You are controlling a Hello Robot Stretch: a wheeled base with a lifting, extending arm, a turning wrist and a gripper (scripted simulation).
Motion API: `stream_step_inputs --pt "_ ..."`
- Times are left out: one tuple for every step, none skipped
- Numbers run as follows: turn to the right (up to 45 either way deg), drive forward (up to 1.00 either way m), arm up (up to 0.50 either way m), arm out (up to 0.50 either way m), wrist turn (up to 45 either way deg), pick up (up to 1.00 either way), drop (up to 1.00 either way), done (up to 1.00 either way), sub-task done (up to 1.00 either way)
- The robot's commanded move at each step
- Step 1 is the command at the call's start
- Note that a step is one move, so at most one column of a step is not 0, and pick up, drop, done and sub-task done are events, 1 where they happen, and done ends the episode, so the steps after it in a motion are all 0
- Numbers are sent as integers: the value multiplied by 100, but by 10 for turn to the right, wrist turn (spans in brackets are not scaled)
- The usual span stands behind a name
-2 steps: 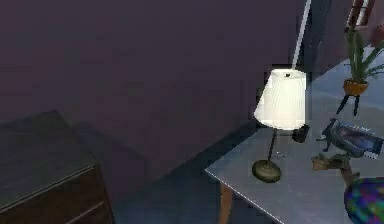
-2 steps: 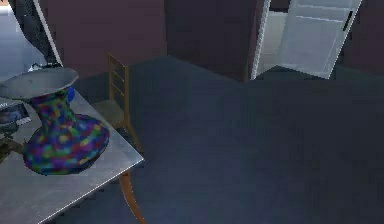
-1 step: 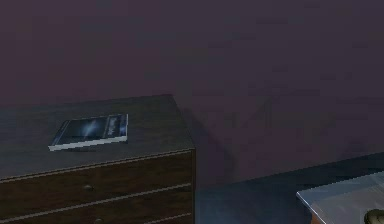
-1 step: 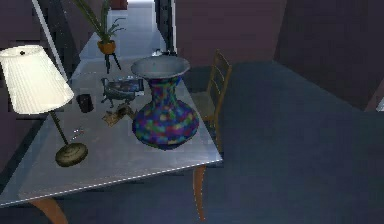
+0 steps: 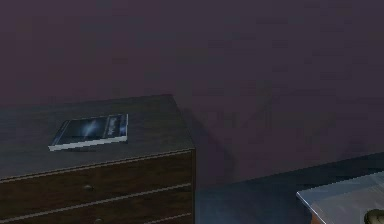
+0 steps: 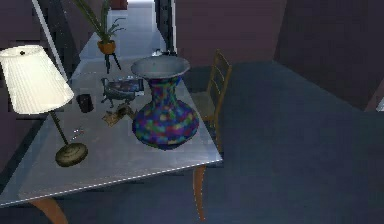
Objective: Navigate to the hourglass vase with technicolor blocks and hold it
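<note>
An hourglass vase point(image 6: 163, 106) covered in many-coloured blocks, with a grey flared rim, stands upright on a long grey table point(image 6: 120, 165) in the arm side view, near the table's right edge.
A table lamp with a cream shade point(image 6: 38, 80) stands left of the vase. Small objects point(image 6: 120, 92) and a potted plant point(image 6: 106, 38) lie farther along the table. A wooden chair point(image 6: 212, 92) stands at the table's right. A dark wooden dresser point(image 5: 100, 165) bears a book point(image 5: 91, 131). A grey table corner point(image 5: 350, 200) is at the forward view's lower right.
</note>
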Motion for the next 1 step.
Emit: stream_step_inputs --pt "0 0 38 0 0 0 0 0 0"
